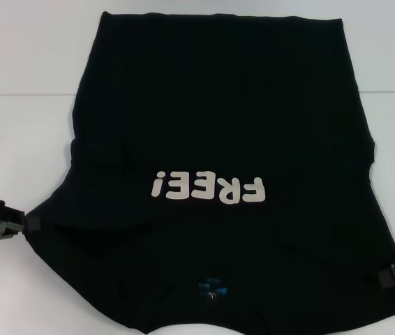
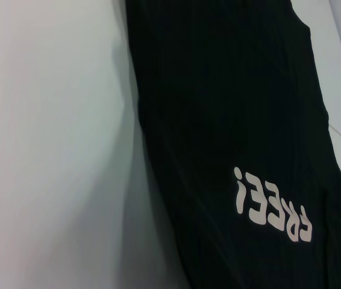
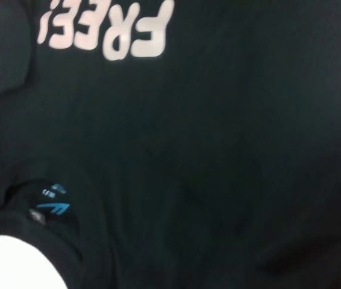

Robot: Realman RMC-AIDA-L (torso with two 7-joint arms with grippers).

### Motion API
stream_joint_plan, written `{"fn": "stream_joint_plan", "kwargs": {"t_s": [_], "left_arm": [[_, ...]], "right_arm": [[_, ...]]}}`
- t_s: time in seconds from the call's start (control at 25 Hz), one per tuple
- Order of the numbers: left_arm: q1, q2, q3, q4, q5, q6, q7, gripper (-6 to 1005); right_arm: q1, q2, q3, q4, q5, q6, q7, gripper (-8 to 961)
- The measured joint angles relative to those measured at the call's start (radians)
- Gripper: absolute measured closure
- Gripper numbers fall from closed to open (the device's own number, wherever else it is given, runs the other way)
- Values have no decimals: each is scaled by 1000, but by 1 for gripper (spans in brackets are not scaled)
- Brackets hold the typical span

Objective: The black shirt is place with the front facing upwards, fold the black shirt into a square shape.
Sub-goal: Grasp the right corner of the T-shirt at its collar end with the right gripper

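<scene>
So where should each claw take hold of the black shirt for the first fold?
Probably at the sleeve edges nearest the robot. The black shirt lies flat, collar toward the robot; the left claw and right claw sit at its side edges, so come in sideways and pinch the edge.

A white table (image 1: 23,125) carries everything. Lying directly on it is the black shirt (image 1: 225,125), spread flat with its front up and filling most of the surface from the centre out toward 12 o'clock and 6 o'clock. The white letters "FREE!" (image 1: 208,188) read upside down from the robot's side, just below the centre. The small blue neck label (image 1: 211,287) sits toward 6 o'clock, at the near edge. Bare white tabletop shows at 9 o'clock and 3 o'clock, and at the far corners near 10 and 2 o'clock.
</scene>
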Motion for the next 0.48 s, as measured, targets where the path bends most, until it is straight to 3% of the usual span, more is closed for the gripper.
{"fn": "stream_joint_plan", "kwargs": {"t_s": [0.24, 0.48], "left_arm": [[0, 0, 0, 0, 0, 0, 0, 979], [0, 0, 0, 0, 0, -1, 0, 979]], "right_arm": [[-23, -19, 11, 0, -2, -5, 12, 149], [-33, -23, 10, 12, -2, -5, 18, 149]]}}
